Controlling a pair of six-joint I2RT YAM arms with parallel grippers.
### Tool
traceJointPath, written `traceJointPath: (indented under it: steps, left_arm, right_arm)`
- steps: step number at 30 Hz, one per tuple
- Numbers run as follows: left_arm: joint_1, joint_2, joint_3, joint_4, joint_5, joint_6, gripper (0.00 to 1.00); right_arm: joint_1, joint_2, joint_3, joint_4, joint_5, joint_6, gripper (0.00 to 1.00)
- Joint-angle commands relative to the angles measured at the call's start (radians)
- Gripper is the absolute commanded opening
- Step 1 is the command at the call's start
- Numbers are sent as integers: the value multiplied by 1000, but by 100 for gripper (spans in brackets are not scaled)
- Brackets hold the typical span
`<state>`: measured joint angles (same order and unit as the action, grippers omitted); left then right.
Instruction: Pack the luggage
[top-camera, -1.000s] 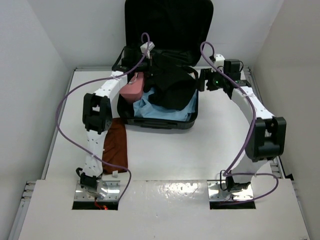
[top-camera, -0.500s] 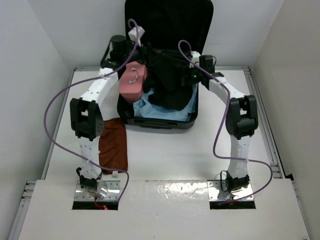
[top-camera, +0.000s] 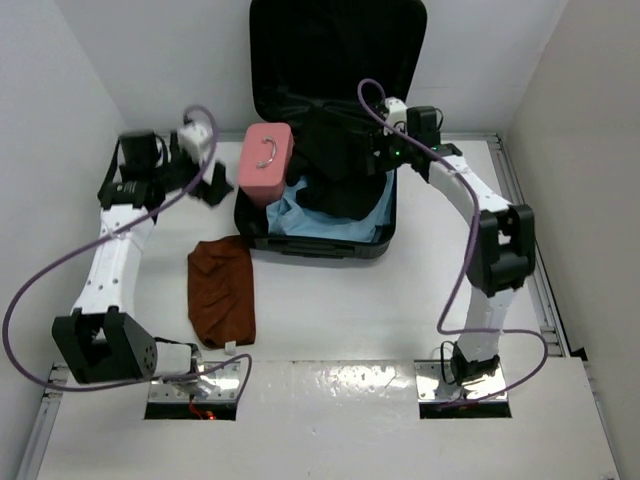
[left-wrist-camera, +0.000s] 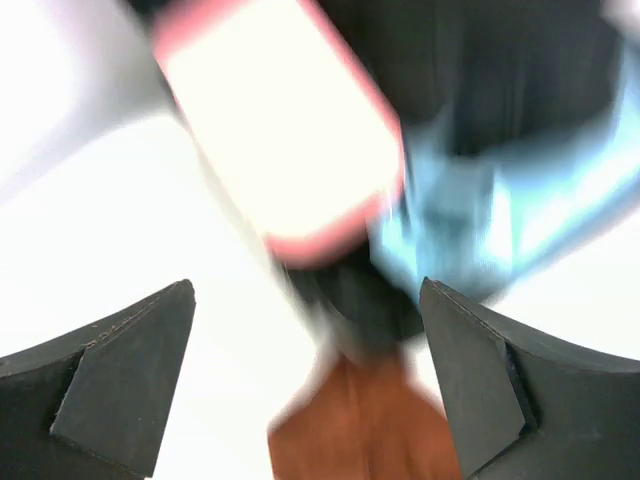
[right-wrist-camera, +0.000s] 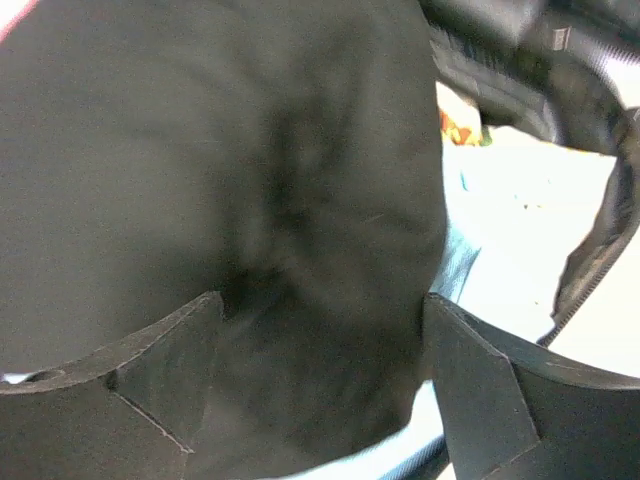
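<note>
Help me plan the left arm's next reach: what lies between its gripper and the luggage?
Only a bare strip of table separates the left gripper from the luggage, as the top view shows; the brown cloth lies nearer the bases.

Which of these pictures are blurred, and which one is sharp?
Left wrist view: strong motion blur smears the pink case and brown cloth. Right wrist view: dim and soft, filled by black clothing. Top view: sharp, evenly lit.

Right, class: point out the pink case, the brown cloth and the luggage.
pink case (top-camera: 264, 178): top external view, its pink face below the handle.
brown cloth (top-camera: 222, 292): top external view, its middle.
luggage (top-camera: 335, 45): top external view, the raised lid's black lining.
</note>
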<state>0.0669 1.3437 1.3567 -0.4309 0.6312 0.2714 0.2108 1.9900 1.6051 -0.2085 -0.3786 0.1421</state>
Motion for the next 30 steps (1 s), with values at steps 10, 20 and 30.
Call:
traceJointPath:
  steps: [10, 20, 30]
  left_arm:
    - [16, -25, -430, -488, -128, 821, 99]
    - [-58, 46, -579, -250, -324, 827, 99]
    - [-88, 189, -591, -123, -396, 831, 99]
  right_arm:
    - [2, -425, -146, -37, -103, -55, 85]
    - [-14, -546, -258, -115, -45, -88, 85]
    - [-19, -557, -254, -131, -20, -90, 85]
